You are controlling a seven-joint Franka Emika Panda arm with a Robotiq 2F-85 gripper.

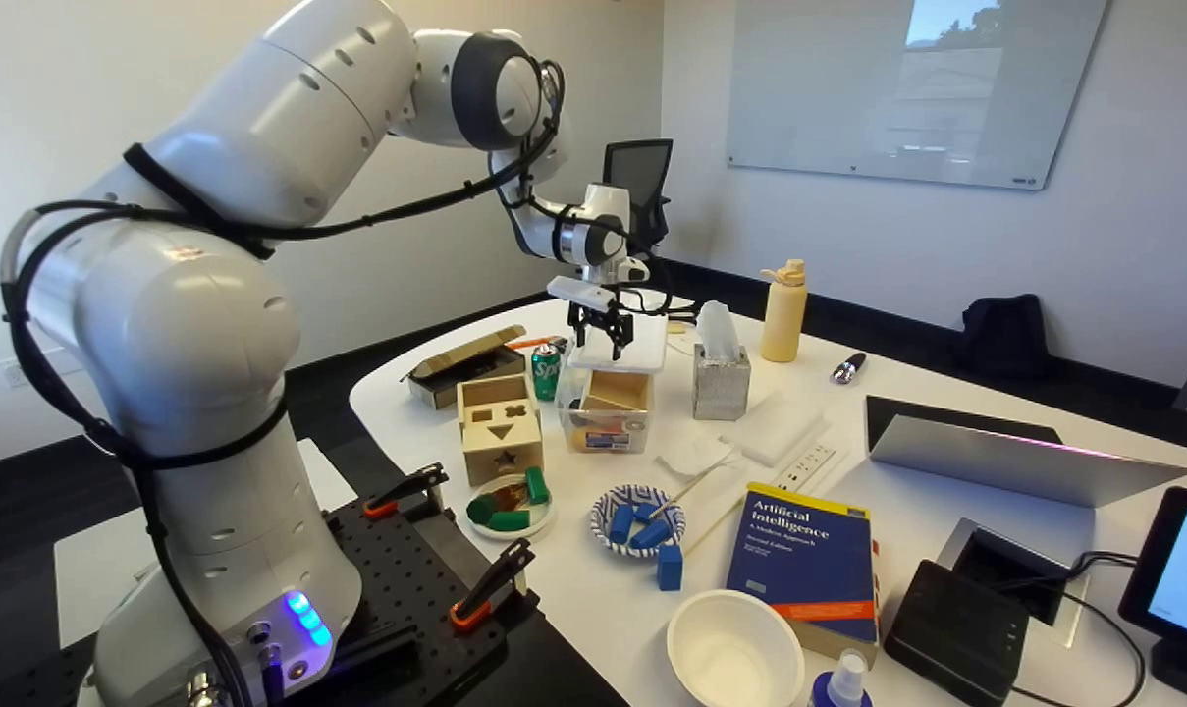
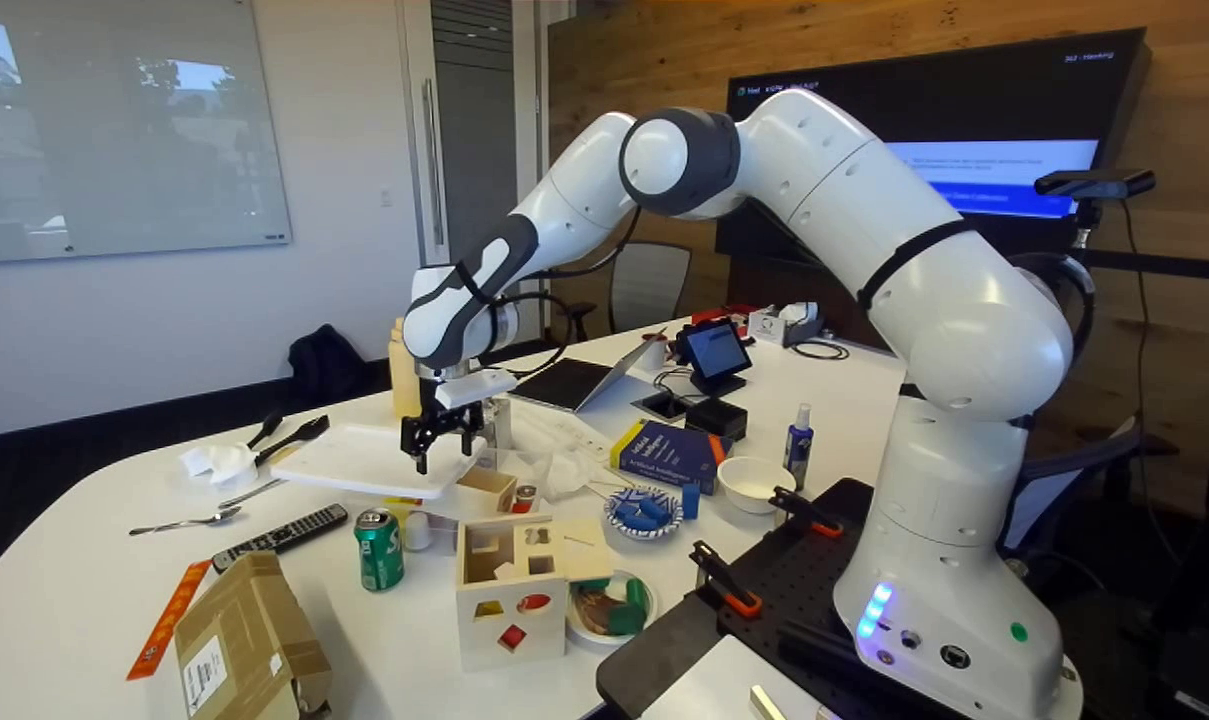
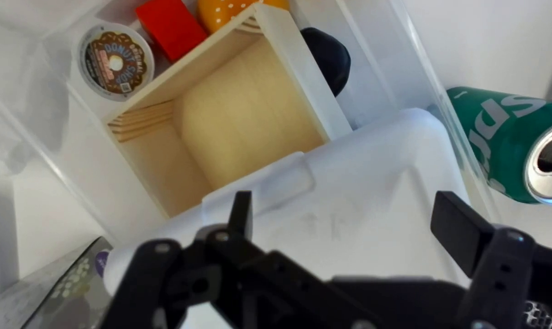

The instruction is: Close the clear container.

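The clear container (image 1: pixel 608 439) is a boxy see-through tub standing on the table; part of it shows in an exterior view (image 2: pixel 442 537) and in the wrist view (image 3: pixel 367 45). Its whitish lid (image 1: pixel 644 346) lies over the far part and sticks out past it, as the exterior view (image 2: pixel 359 458) shows. The near part is uncovered, with a wooden box (image 3: pixel 253 114), a coffee pod (image 3: pixel 116 61) and a red block (image 3: pixel 171 28) inside. My gripper (image 1: pixel 598 339) is open and empty above the lid (image 3: pixel 349 219), fingers pointing down. Whether the fingertips touch the lid is unclear.
A green can (image 1: pixel 546 371) stands close beside the container. A wooden shape box (image 1: pixel 500 432), a tissue box (image 1: pixel 721 385) and a tan carton (image 2: pixel 249 635) stand around it. A remote (image 2: pixel 282 537) and forks (image 2: pixel 186 521) lie near the lid's overhanging end.
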